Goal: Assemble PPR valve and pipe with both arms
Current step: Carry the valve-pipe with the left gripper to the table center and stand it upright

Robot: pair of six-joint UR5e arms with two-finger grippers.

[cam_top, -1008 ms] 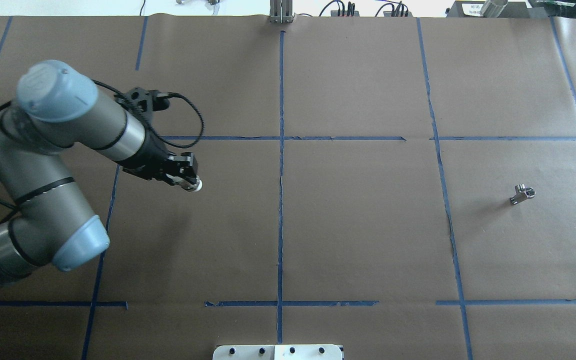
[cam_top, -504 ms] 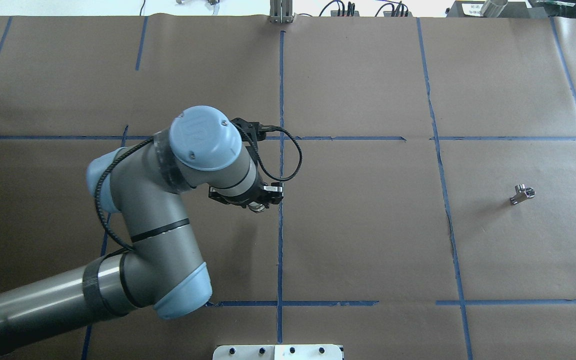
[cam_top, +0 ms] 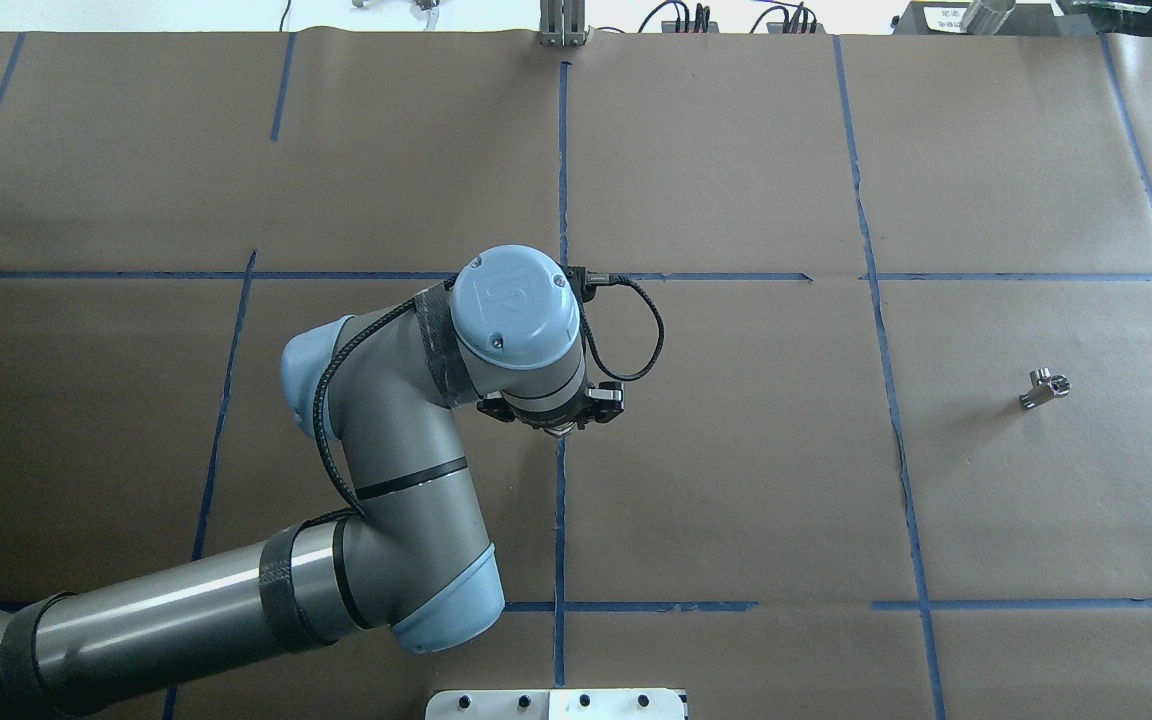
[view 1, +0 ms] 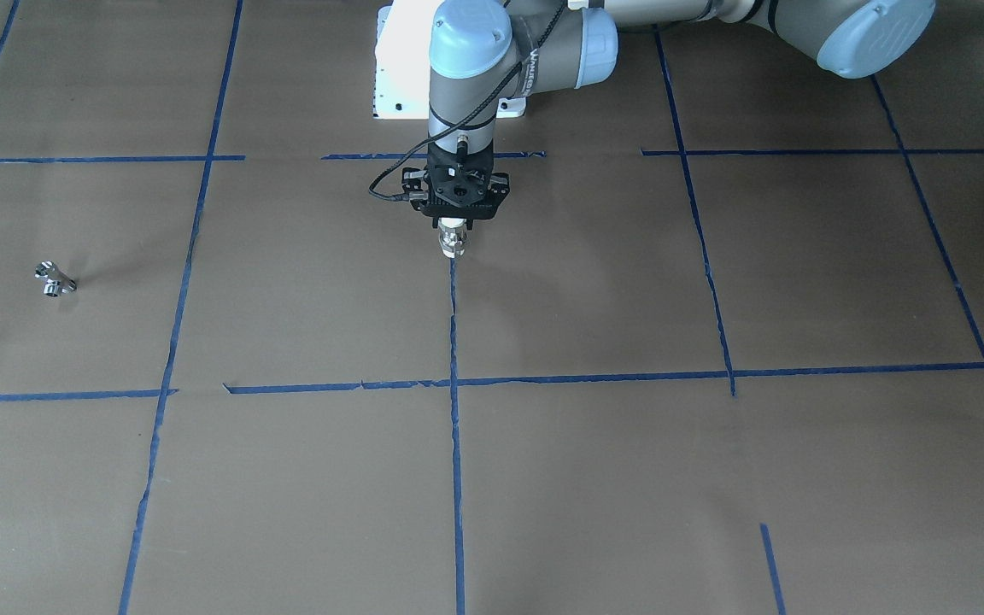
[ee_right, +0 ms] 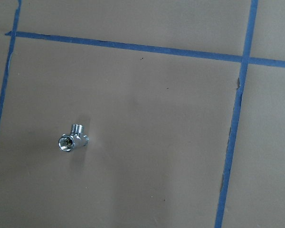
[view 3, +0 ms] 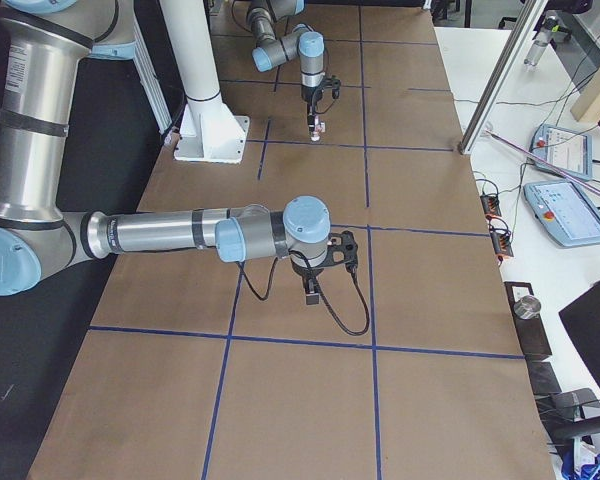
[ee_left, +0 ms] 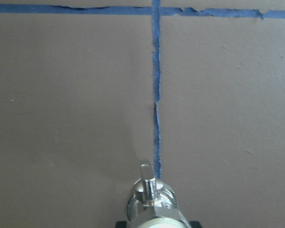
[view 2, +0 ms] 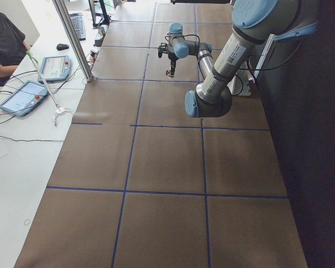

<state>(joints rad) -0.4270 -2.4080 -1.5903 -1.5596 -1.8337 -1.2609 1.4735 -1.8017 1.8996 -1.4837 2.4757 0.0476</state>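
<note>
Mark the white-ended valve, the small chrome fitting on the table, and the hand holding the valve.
White-ended silvery PPR valve [view 1: 453, 243], front-facing view, its exposed lower end.
Small chrome branched pipe fitting [cam_top: 1044, 389], overhead view, central body.
Black left hand [view 1: 453, 227], front-facing view, midway between fingertips.

Bright even light; soft shadows; glare on PPR valve [ee_left: 152, 209].

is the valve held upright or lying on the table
Held upright: the PPR valve points straight down from the shut left gripper.
</note>
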